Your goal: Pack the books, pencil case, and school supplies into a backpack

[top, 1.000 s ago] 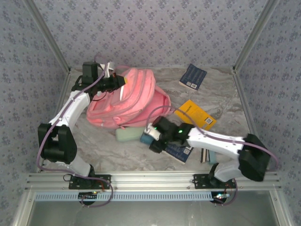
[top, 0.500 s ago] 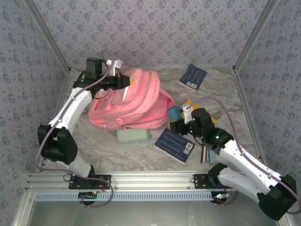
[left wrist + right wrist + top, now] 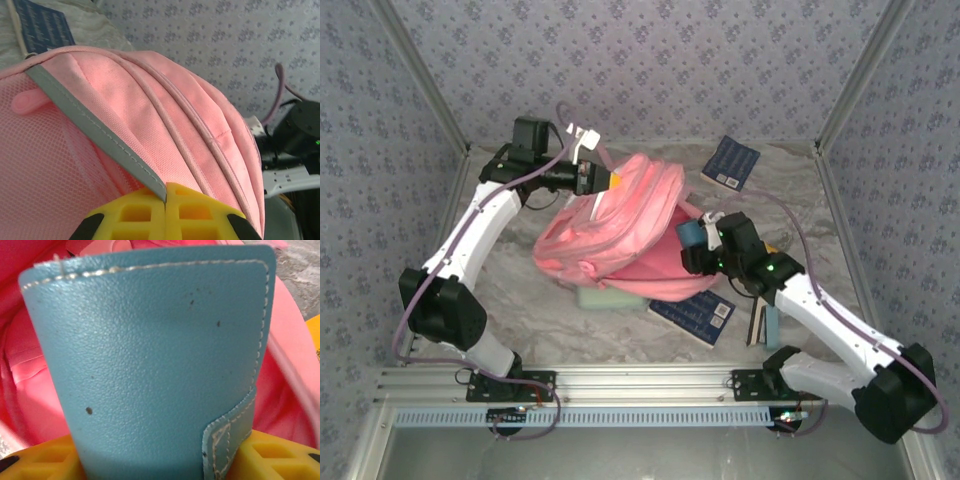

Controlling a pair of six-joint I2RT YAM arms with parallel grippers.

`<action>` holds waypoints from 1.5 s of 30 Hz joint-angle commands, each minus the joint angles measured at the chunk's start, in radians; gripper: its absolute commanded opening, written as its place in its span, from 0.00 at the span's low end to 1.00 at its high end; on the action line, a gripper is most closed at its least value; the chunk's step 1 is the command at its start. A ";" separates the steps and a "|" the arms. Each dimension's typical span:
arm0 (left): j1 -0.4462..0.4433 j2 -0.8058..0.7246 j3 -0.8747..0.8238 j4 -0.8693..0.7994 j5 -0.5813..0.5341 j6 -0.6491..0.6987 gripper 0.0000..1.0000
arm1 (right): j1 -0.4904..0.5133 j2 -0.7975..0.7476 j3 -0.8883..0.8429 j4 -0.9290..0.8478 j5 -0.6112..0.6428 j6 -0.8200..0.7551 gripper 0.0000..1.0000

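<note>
Holding backpack [image 3: 620, 225] trim pinched tight in left gripper [image 3: 165, 192], raised to keep mouth open, with teal leather case clamped in right gripper [image 3: 698, 250] just at that opening, likely for insertion.

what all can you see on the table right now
backpack: 1, pink, mid-table, held up by its top edge
navy books: 2, dotted navy; one far right, one near front
yellow book: 1, mostly hidden behind the right arm
pencil case: 1, mint green, under the backpack's near edge
teal leather case: 1, gripped beside the backpack
blue-and-black slab: 1, near right
left gripper: yellow fingers, shut on backpack trim
right gripper: shut on teal leather case
</note>
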 commanded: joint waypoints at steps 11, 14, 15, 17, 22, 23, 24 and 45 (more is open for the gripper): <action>-0.032 -0.032 0.109 0.021 0.109 0.140 0.00 | 0.151 0.296 0.060 0.299 -0.248 0.223 0.59; -0.031 -0.026 0.099 0.026 0.117 0.142 0.00 | 0.153 0.363 0.027 0.523 -0.301 0.321 0.59; -0.030 -0.026 0.096 0.029 0.118 0.142 0.00 | 0.153 0.389 0.033 0.571 -0.312 0.340 0.59; -0.030 -0.026 0.088 0.047 0.116 0.137 0.00 | 0.160 0.446 0.046 0.657 -0.334 0.374 0.59; -0.025 -0.022 0.078 0.065 0.118 0.130 0.00 | 0.188 0.590 0.105 0.764 -0.375 0.468 0.60; -0.022 -0.024 0.073 0.072 0.118 0.125 0.00 | 0.196 0.614 0.118 0.771 -0.374 0.479 0.61; -0.020 -0.027 0.069 0.080 0.120 0.120 0.00 | 0.207 0.634 0.132 0.771 -0.360 0.489 0.62; 0.076 -0.075 -0.052 0.262 0.041 -0.036 0.00 | 0.226 0.582 0.162 0.641 -0.078 0.299 1.00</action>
